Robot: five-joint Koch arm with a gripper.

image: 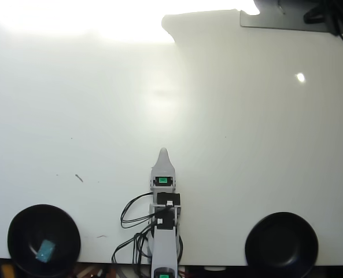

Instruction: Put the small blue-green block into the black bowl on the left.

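Note:
In the overhead view the small blue-green block (44, 250) lies inside the black bowl (22, 230) at the bottom left, near the table's front edge. My gripper (163, 153) is at bottom centre, well to the right of that bowl and apart from it, pointing toward the far side of the table. It shows as a single pale pointed tip, with the jaws stacked one behind the other. Nothing is visibly held in it.
A second black bowl (281, 243) sits at the bottom right with nothing showing in it. Black cables (131, 217) loop beside the arm's base. A grey stand (275, 22) and dark cords occupy the top right corner. The white table (159, 87) glares at the top.

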